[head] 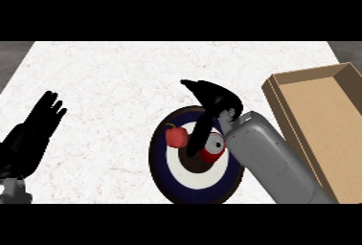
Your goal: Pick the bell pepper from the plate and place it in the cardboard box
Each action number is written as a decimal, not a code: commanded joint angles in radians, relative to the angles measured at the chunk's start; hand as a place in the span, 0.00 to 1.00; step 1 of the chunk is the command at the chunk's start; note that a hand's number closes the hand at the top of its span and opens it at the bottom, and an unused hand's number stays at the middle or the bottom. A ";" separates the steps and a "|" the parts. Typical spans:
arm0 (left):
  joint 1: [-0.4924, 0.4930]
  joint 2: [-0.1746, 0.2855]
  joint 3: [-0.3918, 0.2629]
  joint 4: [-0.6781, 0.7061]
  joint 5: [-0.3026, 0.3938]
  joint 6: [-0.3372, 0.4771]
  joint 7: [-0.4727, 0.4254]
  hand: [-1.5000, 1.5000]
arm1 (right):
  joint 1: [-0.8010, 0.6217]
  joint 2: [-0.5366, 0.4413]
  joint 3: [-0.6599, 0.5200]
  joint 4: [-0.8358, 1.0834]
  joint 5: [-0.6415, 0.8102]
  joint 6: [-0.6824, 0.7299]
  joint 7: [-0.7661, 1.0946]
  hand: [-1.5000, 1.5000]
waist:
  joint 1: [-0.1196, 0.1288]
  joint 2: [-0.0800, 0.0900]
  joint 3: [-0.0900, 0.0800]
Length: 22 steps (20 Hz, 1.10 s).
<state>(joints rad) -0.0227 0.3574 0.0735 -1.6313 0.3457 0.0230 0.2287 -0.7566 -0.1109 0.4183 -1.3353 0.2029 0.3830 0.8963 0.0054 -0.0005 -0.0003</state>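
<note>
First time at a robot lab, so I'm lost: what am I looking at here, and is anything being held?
This picture is taken from the robot's head, looking steeply down at a white counter. The grey forearm ends in the black right robot hand, which hangs over a ringed plate, close beside the red bell pepper lying on it. Nothing is held. The left robot hand rests open at the left edge. The open cardboard box stands right of the plate.
</note>
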 commanded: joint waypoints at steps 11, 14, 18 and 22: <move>-0.010 -0.032 0.062 -0.009 -0.030 -0.045 0.038 0.50 | 0.073 0.075 -0.047 0.047 0.172 0.031 -0.131 0.00 | 0.001 0.000 0.000; 0.004 -0.069 0.038 0.025 -0.062 -0.059 -0.011 0.50 | 0.035 0.110 -0.014 0.045 0.183 -0.008 -0.091 0.00 | 0.002 0.001 0.000; -0.042 -0.060 0.066 0.059 -0.055 -0.070 -0.003 0.50 | -0.026 0.110 0.009 0.177 0.188 -0.028 -0.122 0.00 | 0.004 0.002 0.000; 0.013 -0.081 0.065 -0.008 -0.064 -0.072 0.012 0.50 | 0.017 0.111 -0.010 0.152 0.208 0.015 -0.118 0.00 | 0.002 0.000 0.000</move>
<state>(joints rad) -0.0391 0.2817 0.1201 -1.6164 0.2748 -0.0283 0.2419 -0.7476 -0.0030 0.4213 -1.2165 0.3835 0.3837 0.8066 0.0075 0.0002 -0.0002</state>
